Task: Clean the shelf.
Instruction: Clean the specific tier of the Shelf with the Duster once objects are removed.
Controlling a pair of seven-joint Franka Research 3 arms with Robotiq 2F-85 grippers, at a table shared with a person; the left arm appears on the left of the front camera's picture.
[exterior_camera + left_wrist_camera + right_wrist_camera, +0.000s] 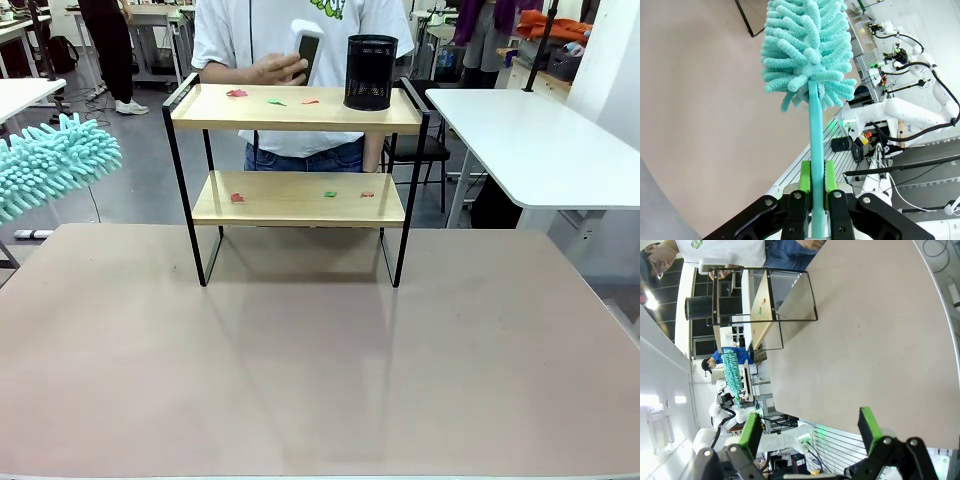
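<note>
Black mesh cup [371, 72] occupies light-wood, black-framed shelf [300, 115] top; our left pincer [818, 176] clamps teal fluffy duster [807, 50], edge-cropped in front view; right pincer [809, 427] gapes empty.

You have a fluffy turquoise duster [807, 50] on a matching turquoise handle [815, 125], with bright green pads [805, 175] on the black left gripper [817, 176]. Your shelf [300, 118] is pale wood in a black frame, dotted with red and green scraps [237, 93]. On it is a black mesh cup [370, 72], and the table [300, 380] is a dull pinkish-beige.
</note>
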